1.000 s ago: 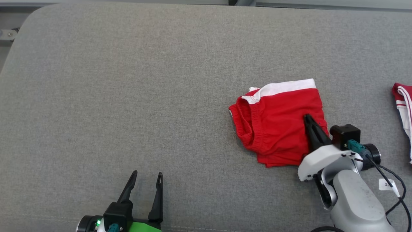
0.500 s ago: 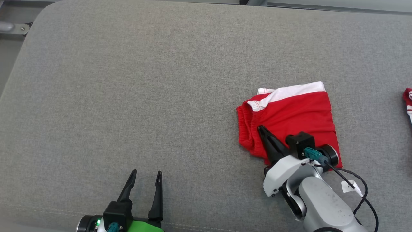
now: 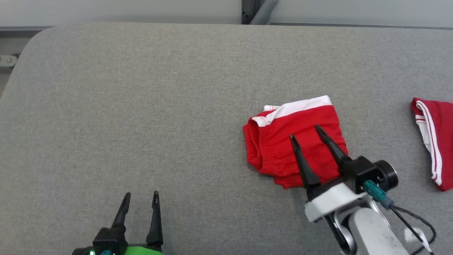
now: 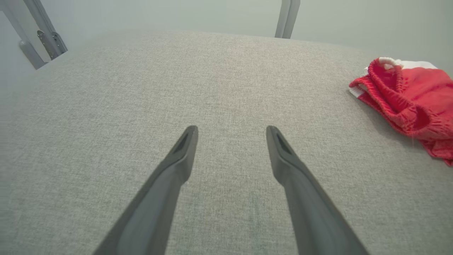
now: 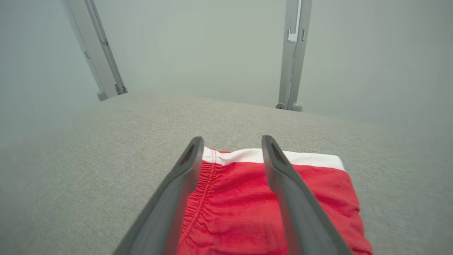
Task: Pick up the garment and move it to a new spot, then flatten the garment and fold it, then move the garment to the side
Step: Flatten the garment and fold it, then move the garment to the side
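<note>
Spreading apart since a moment ago, my right fingers point(image 3: 304, 131) were pressed together at the near edge of the cloth and now stand parted, with nothing pinched between them. They point away from me over the near right part of the garment point(image 3: 272, 148). My right wrist view shows red fabric in the gap between the right fingers point(image 5: 232, 139) and to the right of them; I cannot tell whether the tips touch the cloth or sit just over it.

The garment is a pair of red shorts, folded into a compact, roughly square bundle that lies flat on the grey worktop point(image 3: 141, 106), right of centre. A white band runs along its far edge, and the gathered elastic waistband faces my left. From my right wrist the garment point(image 5: 233, 198) shows the same white strip at its far end.

My left fingers point(image 3: 141, 193) are wide apart and empty, low at the near left over bare grey fabric, well apart from the shorts. In my left wrist view the left fingers point(image 4: 231, 129) frame bare worktop, with the garment point(image 4: 407, 92) off to the right.

A second red garment point(image 3: 431, 134) with white stripes lies at the right edge
</note>
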### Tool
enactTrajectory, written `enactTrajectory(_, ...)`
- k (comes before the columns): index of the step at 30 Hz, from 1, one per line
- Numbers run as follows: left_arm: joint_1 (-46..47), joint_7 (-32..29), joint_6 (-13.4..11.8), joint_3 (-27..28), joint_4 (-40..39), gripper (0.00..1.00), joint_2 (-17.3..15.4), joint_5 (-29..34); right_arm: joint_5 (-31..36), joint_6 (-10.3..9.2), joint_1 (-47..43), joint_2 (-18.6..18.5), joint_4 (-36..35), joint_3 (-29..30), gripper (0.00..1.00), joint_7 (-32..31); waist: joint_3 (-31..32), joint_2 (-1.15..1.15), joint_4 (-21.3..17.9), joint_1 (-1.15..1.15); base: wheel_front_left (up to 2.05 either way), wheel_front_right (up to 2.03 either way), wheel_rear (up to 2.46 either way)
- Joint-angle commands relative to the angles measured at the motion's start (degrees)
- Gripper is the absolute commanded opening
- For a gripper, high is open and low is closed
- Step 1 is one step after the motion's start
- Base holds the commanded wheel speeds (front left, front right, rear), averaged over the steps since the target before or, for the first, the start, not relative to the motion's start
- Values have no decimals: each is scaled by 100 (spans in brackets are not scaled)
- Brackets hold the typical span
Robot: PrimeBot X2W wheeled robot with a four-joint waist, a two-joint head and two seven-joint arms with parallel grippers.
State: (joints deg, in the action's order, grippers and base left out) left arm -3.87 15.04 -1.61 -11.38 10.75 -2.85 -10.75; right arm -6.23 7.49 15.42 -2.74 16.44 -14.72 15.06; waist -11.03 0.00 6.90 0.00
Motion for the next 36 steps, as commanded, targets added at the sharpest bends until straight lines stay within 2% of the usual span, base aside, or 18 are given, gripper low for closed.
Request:
enactTrajectory(1, -106, 14, -31, 117, -50, 100, -10, -22, 273, -1, -394, -29, -308, 225, 100, 14, 330, 0, -331, 0, 0, 0, 0)
enactTrajectory(5, -235, 14, 38, 325, -78, 100, -11, -6, 581, -2, -1187, -27, -1084, 1000, 100, 14, 606, 0, -568, 0, 0, 0, 0)
enactTrajectory(6, -309, 14, 47, 385, -32, 100, -10, 1, 698, -2, -1582, -101, -1276, 1367, 100, 14, 771, 0, -663, 0, 0, 0, 0)
enactTrajectory(8, -393, 14, 60, 432, -44, 100, -10, 5, 767, -2, -1879, -129, -1402, 1699, 100, 14, 933, 0, -763, 0, 0, 0, 0)
enactTrajectory(16, -574, 14, 153, 550, -97, 100, -11, 22, 880, -3, -2578, -331, -979, 2449, 100, 15, 1214, 0, -938, 0, 0, 0, 0)
enactTrajectory(22, -662, 14, 207, 523, -165, 100, -11, -5, 817, -5, -2586, -229, -677, 2875, 100, 14, 1305, 0, -904, 0, 0, 0, 0)
enactTrajectory(27, -659, 14, 179, 468, -244, 100, -11, -36, 521, -2, -2223, -264, -353, 2625, 100, 15, 1300, 0, -804, 0, 0, 0, 0)
enactTrajectory(30, -659, 14, 163, 363, -272, 100, -11, -49, 102, -4, -1717, -510, 172, 2142, 100, -42, 1230, 0, -696, 0, 0, 0, 0)
enactTrajectory(36, -480, 14, 21, 186, -91, 100, -11, 81, -1140, -2, -260, -1013, 1004, 1019, 100, -1582, 951, 0, -388, 0, 0, 0, 0)
